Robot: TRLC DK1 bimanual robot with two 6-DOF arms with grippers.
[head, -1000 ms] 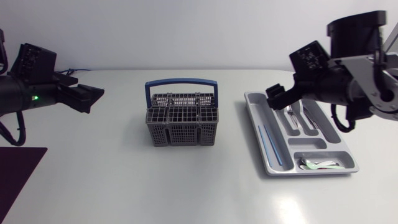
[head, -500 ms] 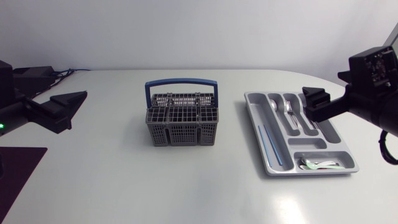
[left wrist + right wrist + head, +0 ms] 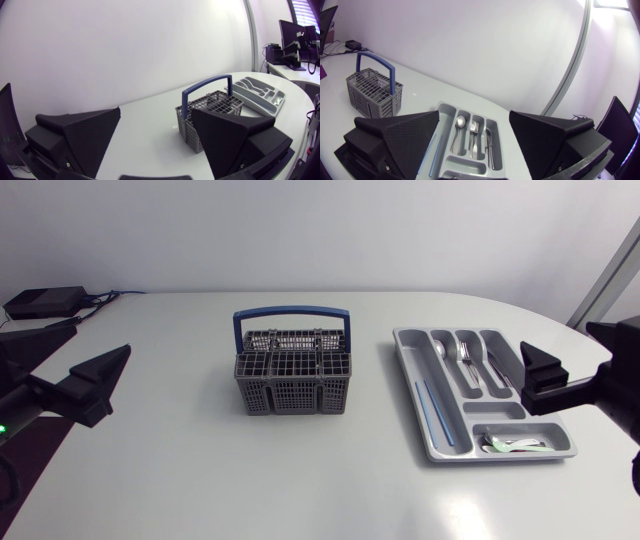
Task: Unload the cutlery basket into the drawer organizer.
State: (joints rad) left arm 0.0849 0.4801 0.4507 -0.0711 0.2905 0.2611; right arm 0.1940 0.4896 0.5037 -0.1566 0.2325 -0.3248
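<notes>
The white table carries everything. On it, the grey plastic drawer organizer lies ahead of and below the right gripper, showing through the gap between its fingers. That gripper's jaws stand wide apart and hold nothing. The organizer is a shallow tray with several long slots side by side and a cross compartment at one end. The cutlery basket sits well ahead of the left gripper, mostly to the right of the gap between its fingers, and one finger hides part of it. The left jaws are also spread wide, with nothing in them. The basket is a dark grey mesh box with gridded lids on top and a blue arched handle over it. What lies inside cannot be made out. From the right gripper, the basket is farther off and to one side, past one finger. In the organizer, two thin blue chopsticks lie in the slot nearest the basket. A spoon and a fork lie in the middle slots. Small pale-handled pieces rest in the cross compartment.
</notes>
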